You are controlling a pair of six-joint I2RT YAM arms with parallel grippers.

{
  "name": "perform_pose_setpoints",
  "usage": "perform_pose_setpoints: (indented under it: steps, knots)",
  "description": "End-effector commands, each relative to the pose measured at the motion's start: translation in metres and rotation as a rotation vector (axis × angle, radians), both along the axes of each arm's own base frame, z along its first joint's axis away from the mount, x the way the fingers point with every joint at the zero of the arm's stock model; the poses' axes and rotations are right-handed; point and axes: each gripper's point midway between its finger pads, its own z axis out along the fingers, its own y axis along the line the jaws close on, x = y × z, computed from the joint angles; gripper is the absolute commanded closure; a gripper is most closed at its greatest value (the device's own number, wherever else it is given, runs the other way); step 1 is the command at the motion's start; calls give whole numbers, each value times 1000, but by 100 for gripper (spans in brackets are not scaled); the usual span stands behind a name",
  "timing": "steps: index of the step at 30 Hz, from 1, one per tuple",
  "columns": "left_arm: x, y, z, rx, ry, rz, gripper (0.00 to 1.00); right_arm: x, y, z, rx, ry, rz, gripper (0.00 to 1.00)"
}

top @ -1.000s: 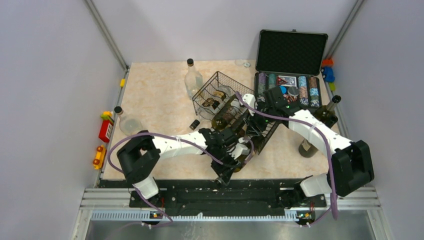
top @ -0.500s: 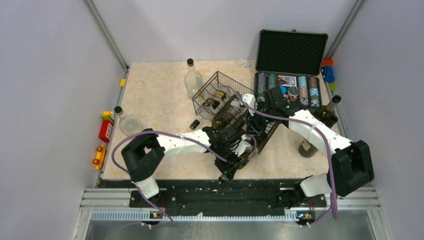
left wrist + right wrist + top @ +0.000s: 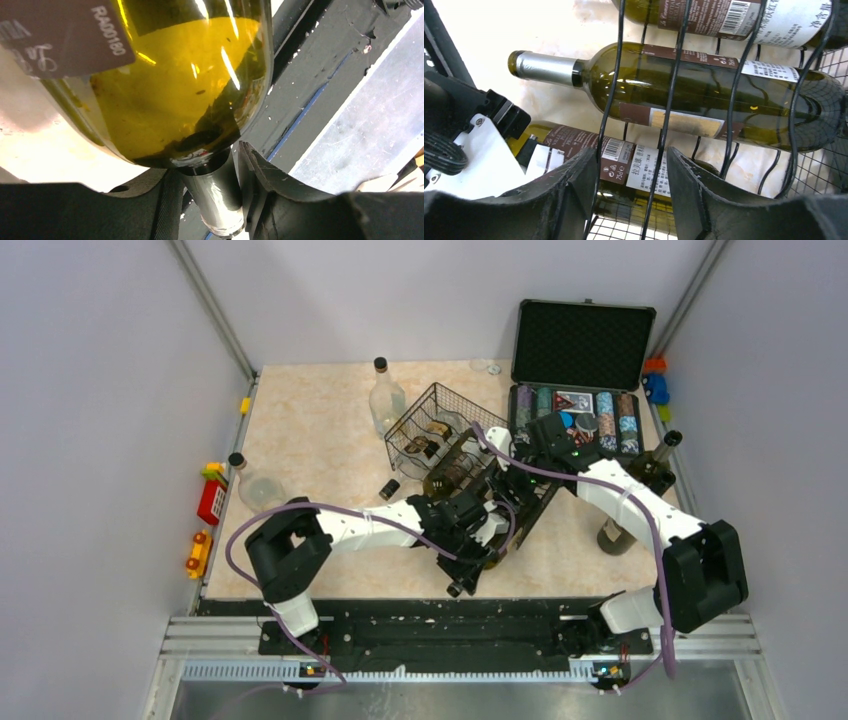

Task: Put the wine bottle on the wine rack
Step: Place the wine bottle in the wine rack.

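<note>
Left gripper (image 3: 214, 197) fingers were clamped tight on the neck of the wine bottle (image 3: 170, 90), just under the shoulder, so the green glass body and dark label stuck out ahead of the wrist camera; a neck grip probably leaves the fat body free to slide in base first. From above, the capped end (image 3: 456, 589) pointed toward the table's near edge and the body ran up under the left wrist to the near side of the wine rack (image 3: 440, 415), so the bottle looked at or partly in the nearest cradle, not yet fully seated, though the arm hid the contact. Right gripper (image 3: 631, 195) had its fingers partly apart, straddling two upright rack wires with slack around them and nothing pinched; likely there to keep the light rack from sliding while the bottle was pushed in. Through the wires a racked bottle with a silver capsule (image 3: 704, 95) lay in its cradle, another above it, and a labelled bottle below beside the left arm's white housing was probably the held one. The rack sat skewed on the table (image 3: 320, 440) just left of the open poker chip case (image 3: 575, 405)
</note>
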Motion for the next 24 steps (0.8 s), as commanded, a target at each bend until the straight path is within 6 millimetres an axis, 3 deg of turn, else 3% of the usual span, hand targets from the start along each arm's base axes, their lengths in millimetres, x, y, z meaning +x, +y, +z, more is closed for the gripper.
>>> perform_pose_setpoints:
  steps: [1,11,24]
  knots:
    - [21,-50,34,-206,-103,-17,55,11,1,14,-2,-62,-14,43]
    - [25,-51,34,-222,-132,3,55,18,-23,23,-35,-94,-82,26]
    - [28,-48,28,-217,-154,11,56,25,-41,37,-37,-138,-136,23]
